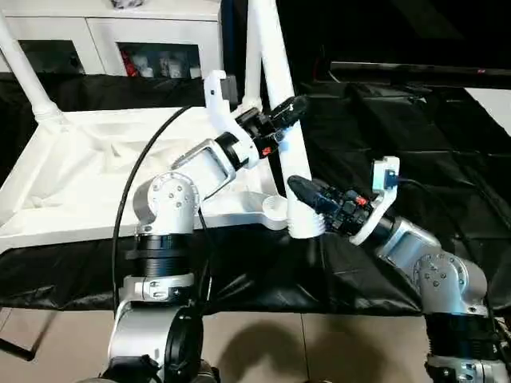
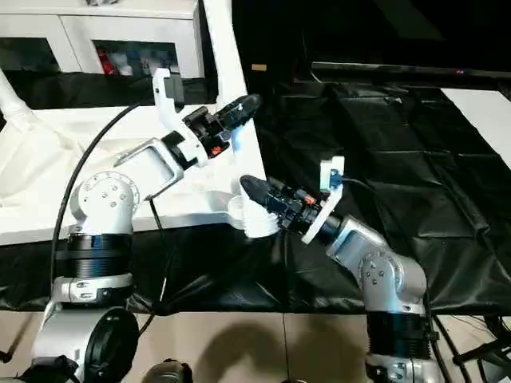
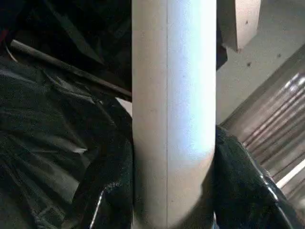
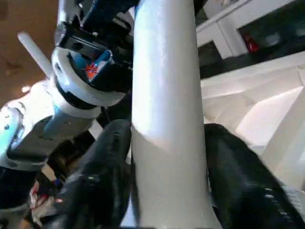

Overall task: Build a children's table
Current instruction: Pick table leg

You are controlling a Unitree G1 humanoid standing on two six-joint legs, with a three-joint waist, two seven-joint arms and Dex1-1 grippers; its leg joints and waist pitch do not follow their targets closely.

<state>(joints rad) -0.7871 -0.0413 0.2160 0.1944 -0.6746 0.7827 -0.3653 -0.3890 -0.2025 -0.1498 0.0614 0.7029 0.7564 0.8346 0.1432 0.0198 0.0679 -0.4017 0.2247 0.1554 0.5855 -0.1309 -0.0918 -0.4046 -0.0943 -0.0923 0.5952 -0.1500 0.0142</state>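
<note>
in the head view the white leg (image 1: 275, 104) stands tilted by the upturned table top (image 1: 96, 183)'s near corner socket (image 1: 274, 206), and both wrist views show the left gripper (image 3: 174, 191) and right gripper (image 4: 167, 191) clamped around it, so straighten it over the socket before pressing.

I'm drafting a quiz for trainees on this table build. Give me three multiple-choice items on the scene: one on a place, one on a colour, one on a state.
1. Where does the foot of the long white tapered tubular leg held by both pincers stand?
A. at the near corner socket of the white ribbed plastic tabletop
B. on the floor
C. on the cabinet

2. What colour is the cloth under the work?
A. white
B. black
C. red

3. What is the right pincer doing?
A. hanging free
B. lying on the cloth
C. clasping the leg low down

Key: 1 A, its thick end sits there. 2 B, black sheet all round. 3 C, black fingers flank the tube, below the left pincer.
</note>
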